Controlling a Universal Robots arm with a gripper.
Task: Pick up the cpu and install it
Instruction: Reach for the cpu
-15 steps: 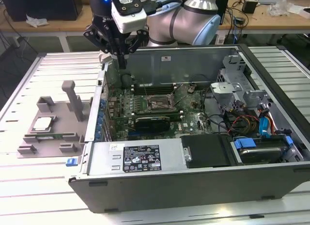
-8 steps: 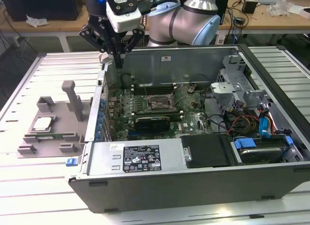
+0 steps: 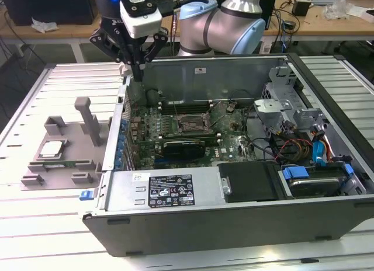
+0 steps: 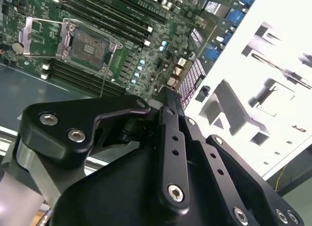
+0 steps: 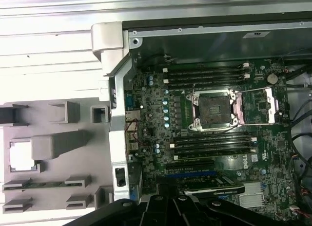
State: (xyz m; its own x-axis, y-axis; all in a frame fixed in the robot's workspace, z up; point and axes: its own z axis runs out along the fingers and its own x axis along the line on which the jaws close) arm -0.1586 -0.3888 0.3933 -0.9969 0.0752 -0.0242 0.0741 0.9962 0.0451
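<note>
Cpu [image 3: 51, 148]: dull silver metal top; holder [image 3: 87, 122]: matt grey plastic; computer case [image 3: 234, 221]: smooth grey sheet metal; motherboard [image 5: 151, 114]: green board, faintly glossy; gripper [image 3: 138, 72]: matt black, with bright metal screw heads; arm [image 3: 234, 23]: glossy silver shell; table [image 3: 35, 224]: ribbed pale metal slats.

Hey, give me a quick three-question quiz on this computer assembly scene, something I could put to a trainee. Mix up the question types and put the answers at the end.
1. Fill in: the square metal-framed socket on the green motherboard stands open and ____.
2. Multiple choice: the small flat square silver cpu lies A) in the socket, B) on the grey plastic fixture tray, C) between the jaws.
3. True or false: the black gripper is holding the cpu.

Key: 1 empty; 2 B; 3 false.
</note>
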